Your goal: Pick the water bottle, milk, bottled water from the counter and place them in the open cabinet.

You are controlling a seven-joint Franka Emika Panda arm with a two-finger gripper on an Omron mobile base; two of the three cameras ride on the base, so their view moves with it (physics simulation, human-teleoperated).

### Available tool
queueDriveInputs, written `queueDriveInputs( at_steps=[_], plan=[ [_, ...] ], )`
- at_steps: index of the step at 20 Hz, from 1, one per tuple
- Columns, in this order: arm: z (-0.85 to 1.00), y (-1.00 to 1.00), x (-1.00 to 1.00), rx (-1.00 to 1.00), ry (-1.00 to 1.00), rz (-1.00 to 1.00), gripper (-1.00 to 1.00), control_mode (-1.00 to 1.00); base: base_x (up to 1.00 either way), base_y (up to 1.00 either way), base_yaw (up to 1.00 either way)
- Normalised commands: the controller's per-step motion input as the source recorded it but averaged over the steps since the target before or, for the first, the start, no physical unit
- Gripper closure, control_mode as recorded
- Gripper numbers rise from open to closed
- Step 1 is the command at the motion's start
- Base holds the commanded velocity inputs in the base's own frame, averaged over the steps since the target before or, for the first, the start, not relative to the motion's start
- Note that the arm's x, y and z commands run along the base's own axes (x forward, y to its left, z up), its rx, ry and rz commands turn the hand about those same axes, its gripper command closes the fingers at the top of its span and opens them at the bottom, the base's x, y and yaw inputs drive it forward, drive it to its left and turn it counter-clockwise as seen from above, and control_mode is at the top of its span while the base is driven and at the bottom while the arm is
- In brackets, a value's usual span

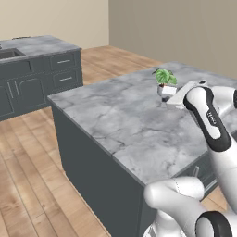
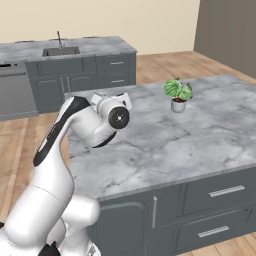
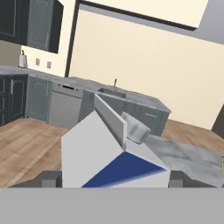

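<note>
Above the counter [image 2: 165,145], one milk [image 3: 109,155] carton clamped in the claw [image 3: 114,179], one potted plant [image 2: 177,95] nearby

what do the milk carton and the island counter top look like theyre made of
The milk: looks like coated paperboard, matte white with a blue band; flat folded panels and a gabled top ridge suggest it, though the render leaves it open.
The counter: appears to be polished marble or a stone look-alike, grey-white with darker veins, over a dark grey painted-looking base.
</note>
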Motion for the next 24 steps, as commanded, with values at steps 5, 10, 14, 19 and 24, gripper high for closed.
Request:
queueDriveInputs(
  at_steps=[5,10,14,19,24],
  plan=[
    [0.00,-0.02,-0.13,0.00,-0.03,-0.02,1.00,1.00,-0.14,-0.03,-0.03],
    [0.00,0.00,0.00,0.00,0.00,0.00,1.00,1.00,-0.72,-0.19,-0.31],
    [0.00,0.00,0.00,0.00,0.00,0.00,1.00,1.00,-0.60,-0.17,-0.43],
    [0.00,0.00,0.00,0.00,0.00,0.00,1.00,1.00,-0.43,-0.03,-0.50],
    [0.00,0.00,0.00,0.00,0.00,0.00,1.00,1.00,-0.24,0.00,-0.51]
  ],
)
